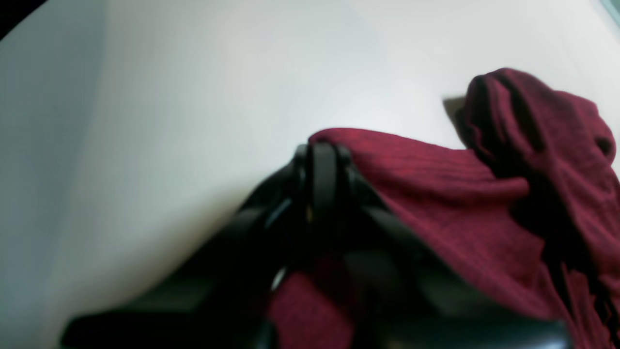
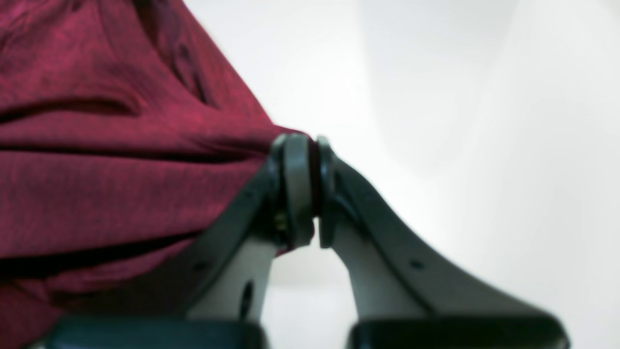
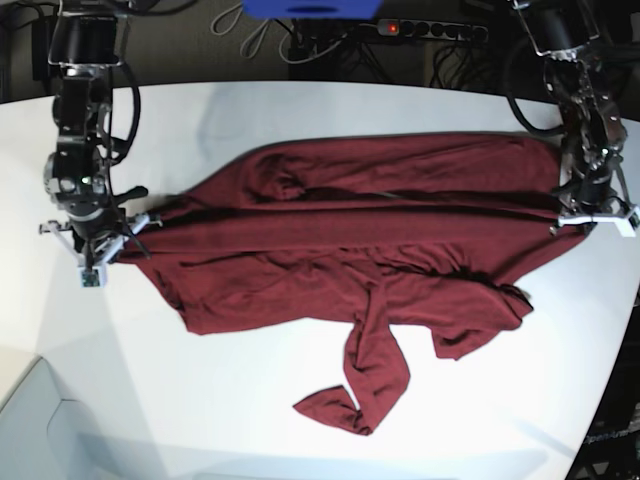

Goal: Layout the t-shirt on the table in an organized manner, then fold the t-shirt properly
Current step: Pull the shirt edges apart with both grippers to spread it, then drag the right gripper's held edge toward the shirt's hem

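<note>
Across the white tabletop (image 3: pixel 300 110) the shirt (image 3: pixel 350 250) lies stretched sideways, pulled out between the two arms. At the base view's right edge the left hand (image 3: pixel 592 212) is pinched tight on one end of the cloth; its wrist view shows the dark jaws closed with maroon fabric running out from between them. At the opposite edge the right hand (image 3: pixel 105 235) is likewise clamped on the other end, and in its wrist view the pale jaws meet on a corner of the fabric with only a sliver of gap below the tips.

This looks like the laying-out step, not yet the folding. The upper band of the shirt is drawn fairly taut between the hands, but the body below it is rumpled, with long creases running across. One sleeve trails down toward the near edge and ends in a twisted cuff, and another bunch of cloth sits crumpled just right of it. No clean outline of the garment shows yet.

The next move probably calls for the right hand to let go and the left to keep its hold and lower the cloth flat, so the creases pull out. After that, the trailing sleeve would need its own grasp to be straightened out to the side. The thin fabric may slide and bunch again if it is dragged unevenly.
</note>
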`<state>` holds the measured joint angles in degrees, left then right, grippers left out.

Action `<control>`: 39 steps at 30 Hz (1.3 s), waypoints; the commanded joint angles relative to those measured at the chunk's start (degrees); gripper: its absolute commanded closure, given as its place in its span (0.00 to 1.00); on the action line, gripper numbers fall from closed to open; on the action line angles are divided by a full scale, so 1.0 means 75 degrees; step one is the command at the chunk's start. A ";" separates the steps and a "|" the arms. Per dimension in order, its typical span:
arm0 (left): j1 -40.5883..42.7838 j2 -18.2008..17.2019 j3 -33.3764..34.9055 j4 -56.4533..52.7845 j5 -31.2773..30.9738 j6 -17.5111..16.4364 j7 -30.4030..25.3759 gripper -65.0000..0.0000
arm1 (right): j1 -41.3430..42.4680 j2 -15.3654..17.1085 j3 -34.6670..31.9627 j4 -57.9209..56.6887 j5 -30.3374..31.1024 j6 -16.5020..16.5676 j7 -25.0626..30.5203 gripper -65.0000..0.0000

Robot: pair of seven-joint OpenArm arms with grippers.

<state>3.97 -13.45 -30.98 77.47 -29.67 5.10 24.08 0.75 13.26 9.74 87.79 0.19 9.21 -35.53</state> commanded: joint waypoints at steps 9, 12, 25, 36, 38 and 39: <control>0.0016 0.0088 0.0058 -0.0220 -0.0012 -0.0018 -0.0180 1.00 | -0.0880 -0.0285 0.0642 0.1722 -0.0019 -0.0039 0.0230 1.00; 0.0086 0.0088 0.0081 -0.0185 -0.0012 -0.0018 -0.0180 1.00 | -0.1325 -0.0355 0.0653 0.2261 -0.0019 -0.0039 0.0230 1.00; 0.0086 0.0088 0.0093 -0.0255 -0.0012 -0.0018 -0.0180 0.99 | -0.1536 -0.0320 0.0653 0.1546 -0.0019 -0.0039 0.0160 1.00; 0.0051 0.0088 0.0093 -0.0255 -0.0023 -0.0030 -0.0180 0.99 | -0.1513 -0.0355 0.0665 0.1605 -0.0031 -0.0039 -0.0555 0.81; 0.0040 0.0088 0.0093 -0.0255 -0.0023 -0.0030 -0.0180 0.99 | -0.1513 -0.0355 0.0665 0.1616 -0.0031 -0.0062 -0.0590 0.79; 0.0028 0.0088 0.0093 -0.0255 -0.0023 -0.0030 -0.0180 0.99 | -0.1536 -0.0355 0.0665 0.1616 -0.0031 -0.0062 -0.0590 0.78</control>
<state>4.99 -12.05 -30.20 74.70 -29.87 4.93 23.83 -11.14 10.22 14.37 98.67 0.25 9.19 -40.93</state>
